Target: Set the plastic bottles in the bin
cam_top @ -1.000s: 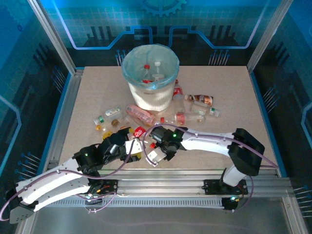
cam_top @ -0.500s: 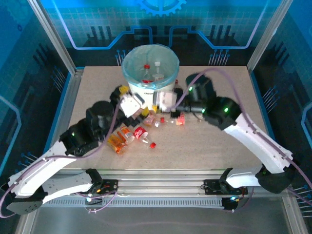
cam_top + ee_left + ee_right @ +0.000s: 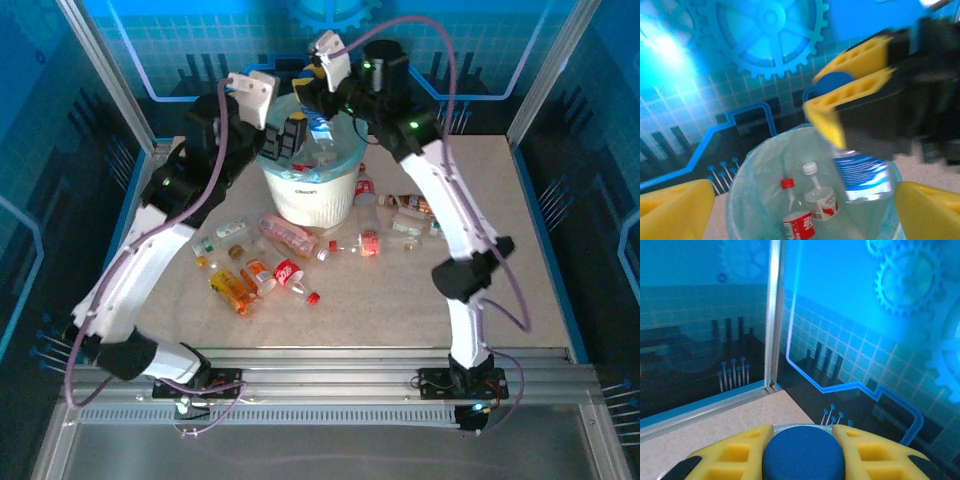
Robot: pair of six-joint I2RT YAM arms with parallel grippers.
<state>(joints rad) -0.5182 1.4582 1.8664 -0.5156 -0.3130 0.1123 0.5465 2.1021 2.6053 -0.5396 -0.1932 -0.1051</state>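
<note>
The bin stands at the back of the table, white with a teal liner. My right gripper hangs over it, shut on a clear bottle with a blue cap and a blue label. That bottle hangs neck-up over the bin's right side. My left gripper hovers over the bin's left rim, open, its yellow fingers wide apart with nothing between them. Two bottles lie inside the bin: a red-capped, red-labelled one and a white-capped one.
Several bottles lie on the table in front of the bin: a pink one, an orange one, a red-labelled one. More lie to the bin's right. An aluminium post marks the back left corner.
Both arms rose from the bottles on the table to above the bin. The right gripper now holds a blue-capped bottle over the bin's mouth.
</note>
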